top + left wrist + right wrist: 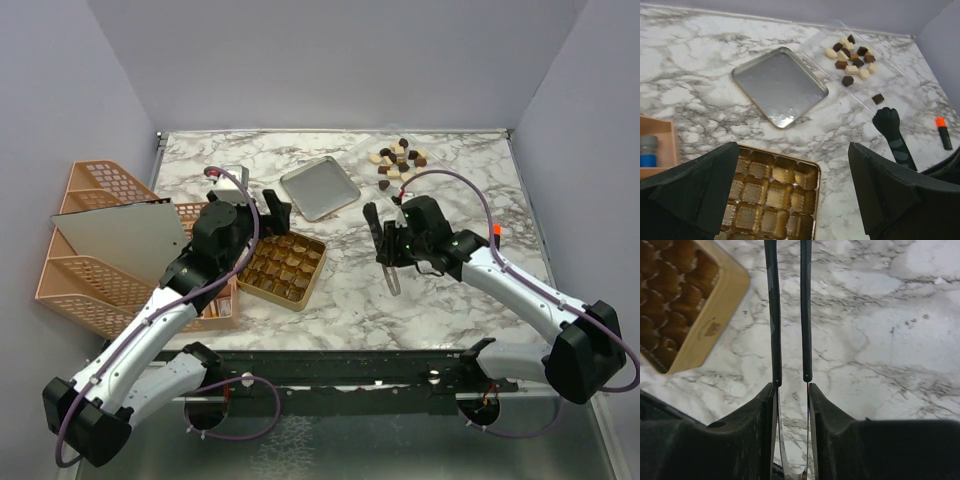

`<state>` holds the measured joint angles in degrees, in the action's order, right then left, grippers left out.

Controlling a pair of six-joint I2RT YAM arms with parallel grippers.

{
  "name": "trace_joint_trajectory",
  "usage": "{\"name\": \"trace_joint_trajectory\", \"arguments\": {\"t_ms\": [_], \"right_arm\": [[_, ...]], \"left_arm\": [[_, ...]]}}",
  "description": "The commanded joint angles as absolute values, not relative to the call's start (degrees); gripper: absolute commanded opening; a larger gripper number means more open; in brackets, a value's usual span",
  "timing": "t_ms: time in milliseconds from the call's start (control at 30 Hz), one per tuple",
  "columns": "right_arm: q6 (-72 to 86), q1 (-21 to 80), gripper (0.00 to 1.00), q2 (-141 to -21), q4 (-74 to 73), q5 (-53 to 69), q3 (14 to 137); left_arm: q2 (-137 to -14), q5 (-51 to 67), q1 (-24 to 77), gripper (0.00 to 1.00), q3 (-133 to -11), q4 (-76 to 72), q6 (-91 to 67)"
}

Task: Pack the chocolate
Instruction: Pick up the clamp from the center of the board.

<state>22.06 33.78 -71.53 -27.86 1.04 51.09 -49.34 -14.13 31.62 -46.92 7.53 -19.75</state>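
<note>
Two grippers: the right gripper (792, 386) pinches thin tweezers (772, 315), tips a little apart. The left gripper (792, 152) is wide open over the golden tray (785, 171), holding nothing.

On table (450, 300): tray (310, 281) near centre-left, lid (320, 187) just behind it and apart, chocolate (398, 160) clustered further back and right of lid, one piece lying apart on the near side. Baskets (95, 190) at table's left edge, beside tray; marker (943, 133) near right edge, well right of lid. Left gripper (265, 215) over tray's far corner; right gripper (792, 386) right of tray, above bare table, tweezers (773, 315) between its fingers, tips pointing toward far edge.
</note>
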Motion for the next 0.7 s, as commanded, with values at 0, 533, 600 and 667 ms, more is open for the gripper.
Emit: {"name": "trace_joint_trajectory", "arguments": {"t_ms": [0,533,600,667], "right_arm": [[21.10,34.24,0.32,-69.56,-23.16,11.83,52.65],[22.59,36.17,0.33,-70.17,-16.66,16.93,54.10],[22.52,36.21,0.33,-69.89,-16.60,16.79,54.08],[22.43,36.30,0.33,-69.50,-16.59,16.65,54.12]], "left_arm": [[-53.98,-3.16,31.42,0.99,-49.95,5.62,-28.83],[-76.31,15.66,33.73,0.99,-58.28,-3.75,-38.86],[-78.63,14.26,34.17,0.99,-59.37,-2.67,-38.89],[-80.79,13.90,34.48,0.99,-59.94,-2.57,-39.09]]}}
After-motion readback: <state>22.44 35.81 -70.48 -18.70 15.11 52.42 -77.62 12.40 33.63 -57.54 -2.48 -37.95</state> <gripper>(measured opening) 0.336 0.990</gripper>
